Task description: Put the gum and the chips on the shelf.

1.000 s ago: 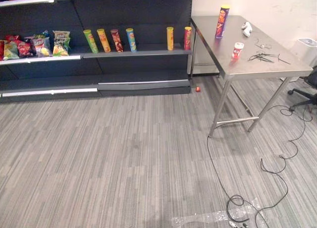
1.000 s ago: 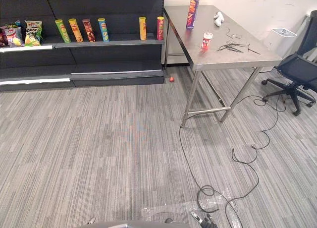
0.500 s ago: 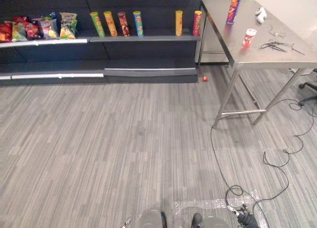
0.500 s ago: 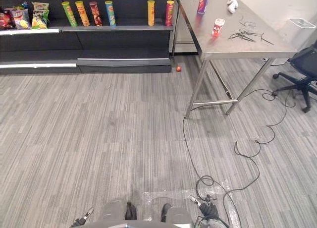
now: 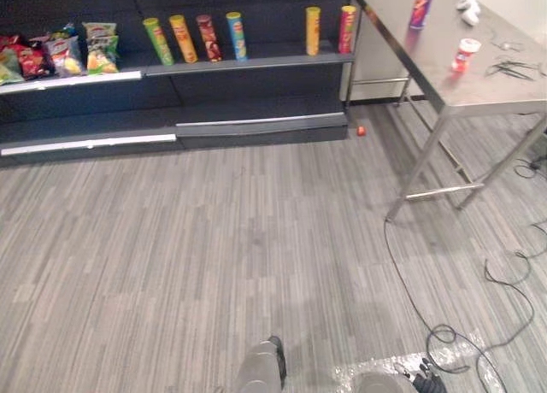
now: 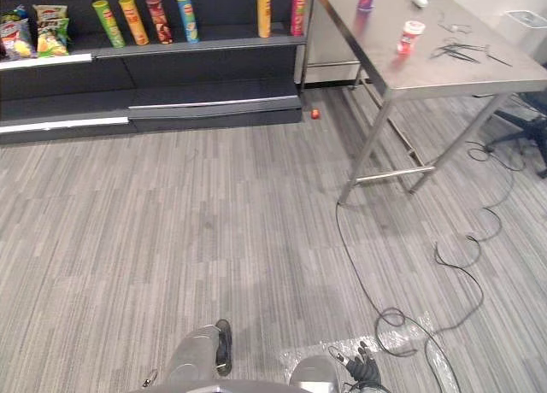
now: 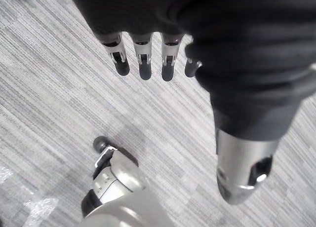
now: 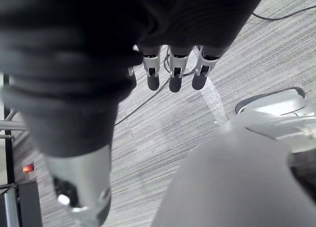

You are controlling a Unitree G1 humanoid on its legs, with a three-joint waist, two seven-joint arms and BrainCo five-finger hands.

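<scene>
The gum (image 5: 464,55), a small red and white tub, stands on the steel table (image 5: 440,85) at the right. A tall purple chips can (image 5: 421,4) stands further back on the same table. The dark shelf (image 5: 248,64) runs along the back wall to the left of the table. My left hand (image 7: 143,64) hangs over the carpet with its fingers straight and holds nothing. My right hand (image 8: 175,74) hangs over the carpet as well, open and holding nothing. Both hands are far from the table.
Several chips cans (image 5: 206,38) stand in a row on the shelf, with snack bags (image 5: 68,53) at its left. A small red thing (image 5: 361,131) lies on the floor by the shelf's corner. Black ties (image 5: 513,68) lie on the table. An office chair (image 6: 530,128) stands at the right.
The whole picture has shifted: the camera has moved, so shelf and table sit differently in view. The gum and the chips can stand where they were.
</scene>
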